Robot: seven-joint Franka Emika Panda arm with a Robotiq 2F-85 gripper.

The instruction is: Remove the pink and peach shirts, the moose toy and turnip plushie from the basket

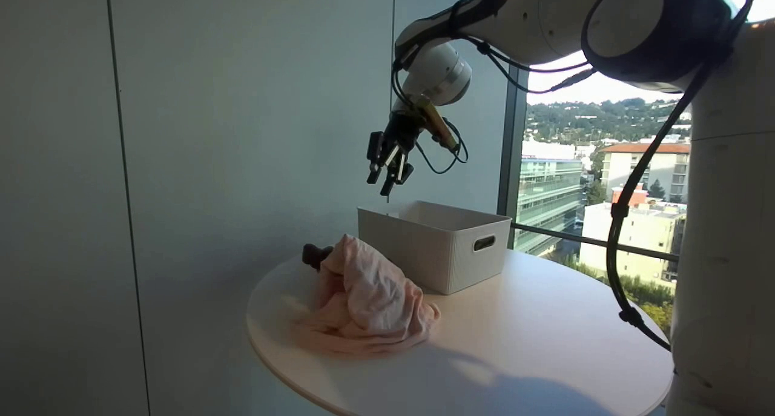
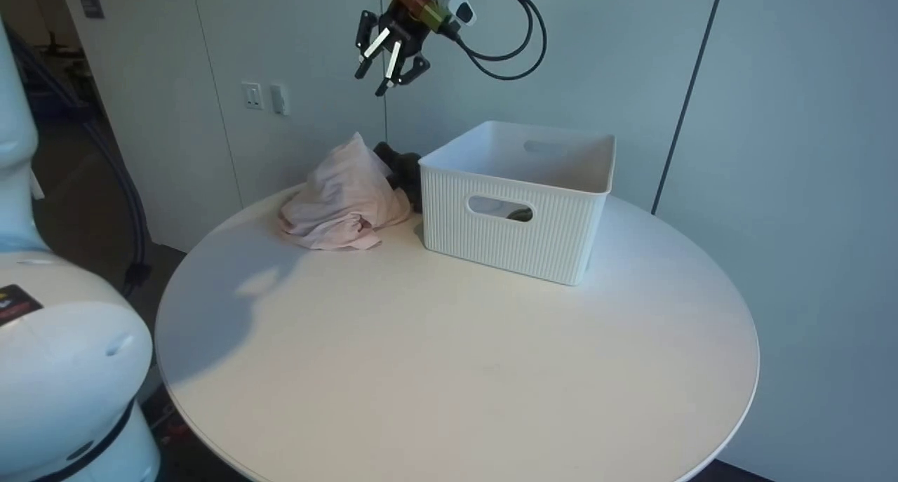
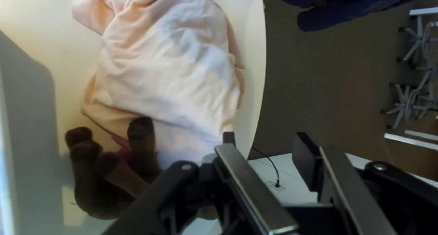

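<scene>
A crumpled peach-pink cloth heap (image 1: 378,289) (image 2: 344,198) (image 3: 167,64) lies on the table beside the basket; I cannot tell whether it is one shirt or two. The dark brown moose toy (image 1: 316,256) (image 2: 405,170) (image 3: 99,180) lies against the heap, near the basket. The white basket (image 1: 412,252) (image 2: 505,247) stands upright on the table. A small dark thing (image 2: 520,215) shows through its handle hole, too little to identify. I cannot make out the turnip plushie. My gripper (image 1: 381,184) (image 2: 372,82) (image 3: 265,139) is open and empty, above the table and apart from everything.
The round white table (image 1: 514,343) (image 2: 456,370) carries these things; its edge runs close past the cloth in the wrist view. A wall (image 1: 254,101) stands behind the table. A window (image 1: 605,161) is at one side. Dark blue fabric (image 3: 342,9) shows beyond the table edge.
</scene>
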